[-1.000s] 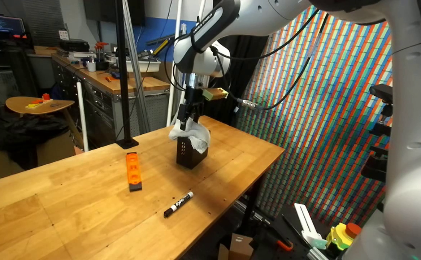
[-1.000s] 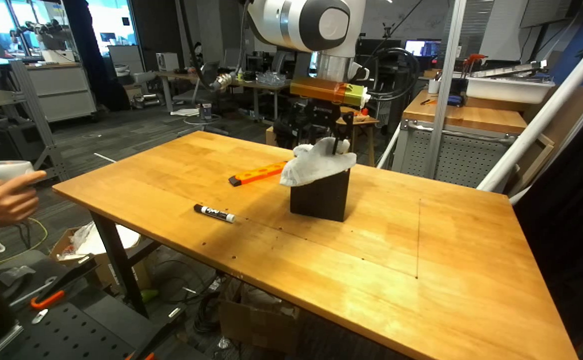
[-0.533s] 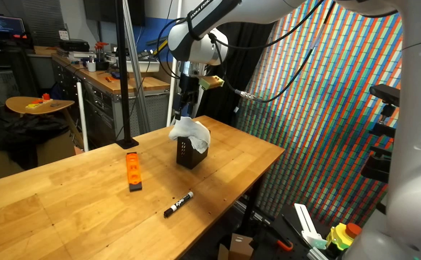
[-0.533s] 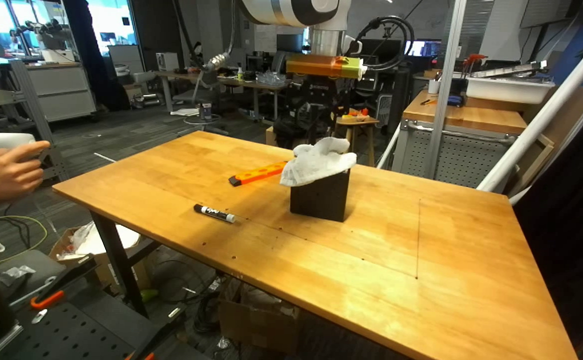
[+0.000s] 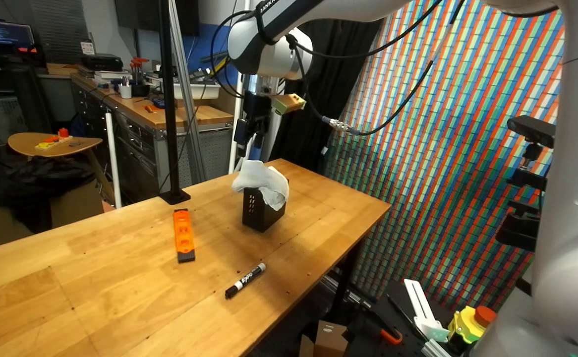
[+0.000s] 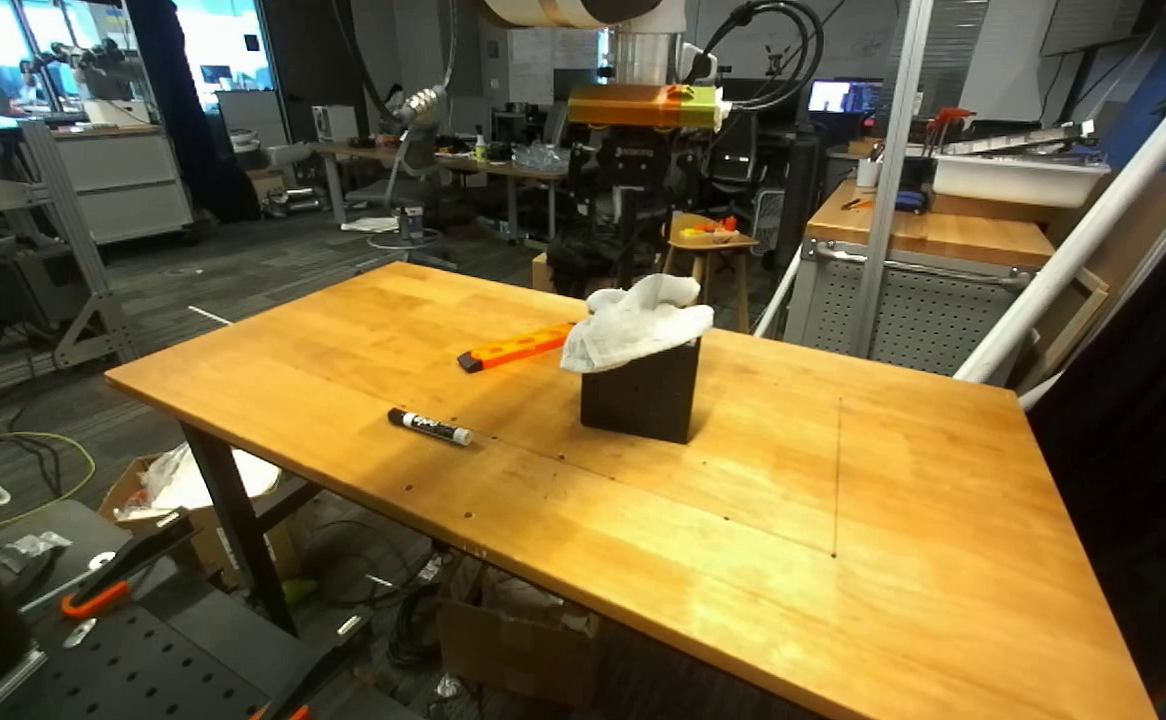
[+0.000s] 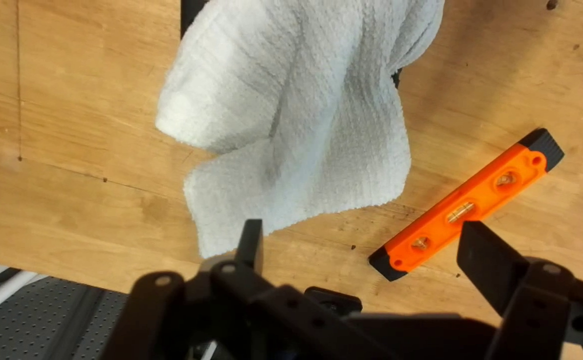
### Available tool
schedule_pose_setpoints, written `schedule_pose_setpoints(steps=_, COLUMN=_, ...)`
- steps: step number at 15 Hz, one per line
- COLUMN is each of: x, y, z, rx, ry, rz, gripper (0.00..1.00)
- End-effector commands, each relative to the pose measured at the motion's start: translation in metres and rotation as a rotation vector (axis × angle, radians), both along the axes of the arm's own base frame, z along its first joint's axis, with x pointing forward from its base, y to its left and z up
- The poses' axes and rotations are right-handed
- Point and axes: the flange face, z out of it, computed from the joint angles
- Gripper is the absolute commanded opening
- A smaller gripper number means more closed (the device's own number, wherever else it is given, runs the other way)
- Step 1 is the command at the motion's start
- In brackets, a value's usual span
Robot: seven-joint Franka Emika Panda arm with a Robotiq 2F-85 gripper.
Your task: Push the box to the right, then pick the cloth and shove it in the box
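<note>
One whitish cloth (image 5: 264,182) lies draped over the black box (image 5: 263,218) on the table (image 5: 135,282), edges hanging past its sides; whether any dips inside is hard to tell. Above, clear of both, the gripper (image 7: 362,234) stands with jaws wide apart.

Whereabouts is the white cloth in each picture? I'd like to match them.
In an exterior view: the cloth, just left of centre.
In an exterior view: the cloth, just right of centre.
In the wrist view: the cloth, upper middle, running off the top.
Shared landmark: the orange level, left of the cloth in both exterior views, to its lower right in the wrist view.
</note>
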Motion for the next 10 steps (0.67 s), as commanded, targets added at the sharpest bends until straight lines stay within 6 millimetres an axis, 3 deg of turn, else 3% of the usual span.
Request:
schedule_pose_setpoints(steps=1, x=0.0, y=0.0, z=-0.001, rx=0.0, ry=0.003, rz=0.0, gripper=1.0)
schedule_pose_setpoints(steps=5, x=0.0, y=0.0, z=-0.001, rx=0.001, ry=0.004, rz=0.0, gripper=1.0)
schedule_pose_setpoints(steps=10, x=-0.005, y=0.032, z=-0.023, rx=-0.019, ry=0.017, rz=0.05, gripper=1.0)
